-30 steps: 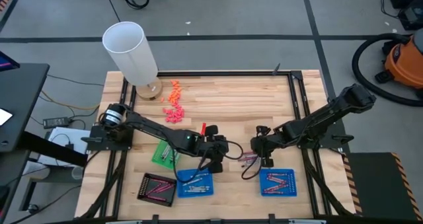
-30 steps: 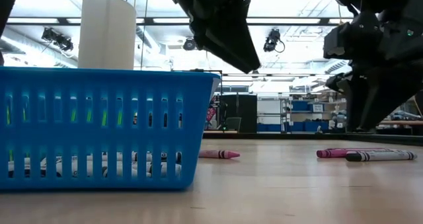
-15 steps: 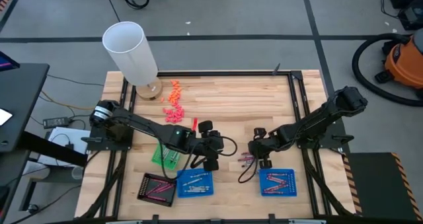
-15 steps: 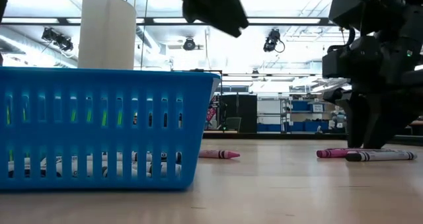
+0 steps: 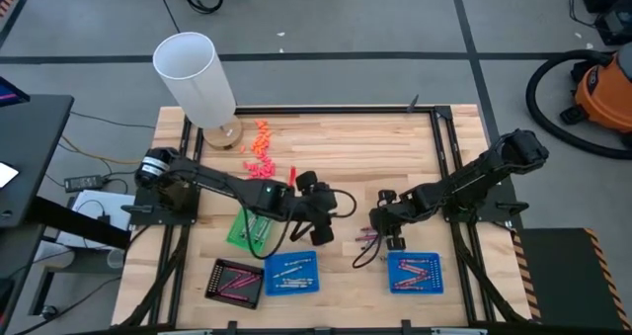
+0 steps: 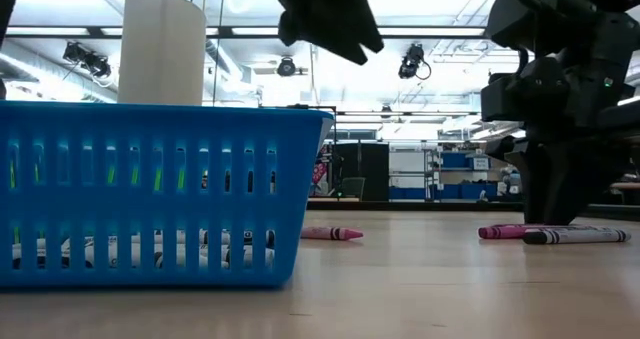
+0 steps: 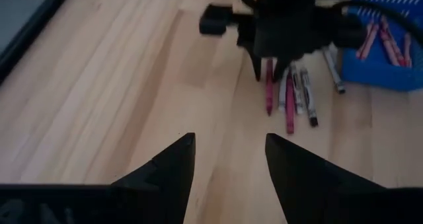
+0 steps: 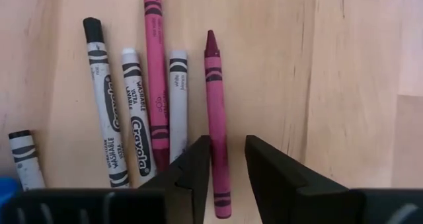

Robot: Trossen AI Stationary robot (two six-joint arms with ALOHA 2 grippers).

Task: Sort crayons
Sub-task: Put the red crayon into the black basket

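Several crayons lie flat on the wood between the arms (image 5: pixel 370 238). In the right wrist view a maroon one (image 8: pixel 216 105) lies beside a pink one (image 8: pixel 155 72) and silvery-grey ones (image 8: pixel 106 98). My right gripper (image 8: pixel 227 139) is down at the table (image 6: pixel 548 204), open a little. Its fingers stand on either side of the maroon crayon's rear half; I cannot tell whether they touch it. My left gripper (image 7: pixel 228 139) is open and empty, raised above the table (image 5: pixel 321 224) left of the crayons. One more pink crayon (image 6: pixel 332 233) lies apart.
Small trays stand along the near edge: a black one (image 5: pixel 235 281), a blue one (image 5: pixel 293 273) with grey crayons, a blue one (image 5: pixel 415 273) with reddish crayons, and a green one (image 5: pixel 249 231). Orange and pink bits (image 5: pixel 259 152) and a white cylinder (image 5: pixel 196 78) stand far left.
My left gripper has risen from over the blue tray and drawn a little toward the far edge. My right gripper has come down onto the table at the loose crayons, shifting slightly toward the table's left. The crayons have stayed where they were.
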